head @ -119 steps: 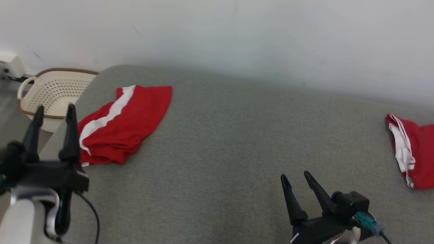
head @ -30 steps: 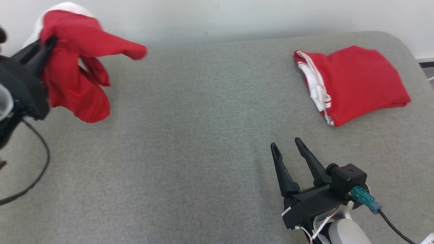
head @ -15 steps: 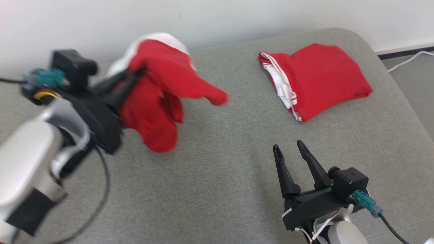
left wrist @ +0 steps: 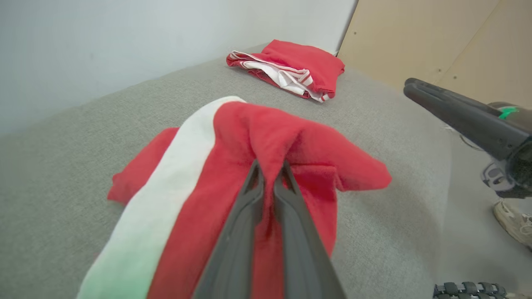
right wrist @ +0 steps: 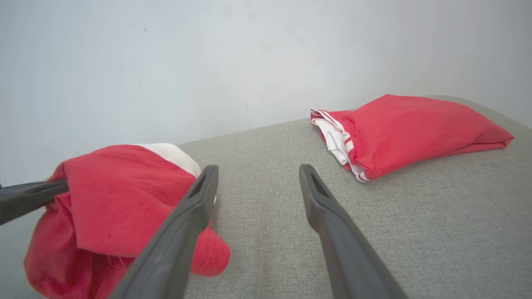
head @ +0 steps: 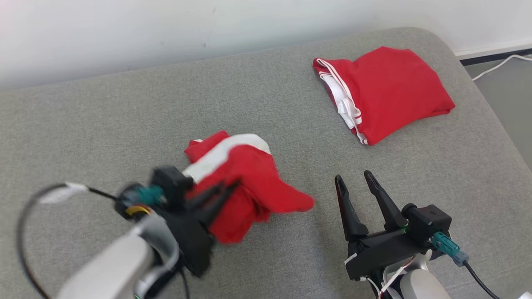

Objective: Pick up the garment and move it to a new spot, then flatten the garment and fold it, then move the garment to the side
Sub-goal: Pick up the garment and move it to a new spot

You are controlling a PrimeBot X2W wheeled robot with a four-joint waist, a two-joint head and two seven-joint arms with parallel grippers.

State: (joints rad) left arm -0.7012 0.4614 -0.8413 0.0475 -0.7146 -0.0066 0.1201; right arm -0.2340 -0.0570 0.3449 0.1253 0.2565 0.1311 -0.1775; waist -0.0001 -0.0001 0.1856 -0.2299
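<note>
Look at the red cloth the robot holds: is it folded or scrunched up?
Scrunched up. The garment bunches in loose lumps around the left gripper pinching it, not laid flat.

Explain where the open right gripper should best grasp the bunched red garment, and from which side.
Probably the loose red flap of the garment, approached from the robot's right: it juts toward the right gripper, clear of the left gripper.
</note>
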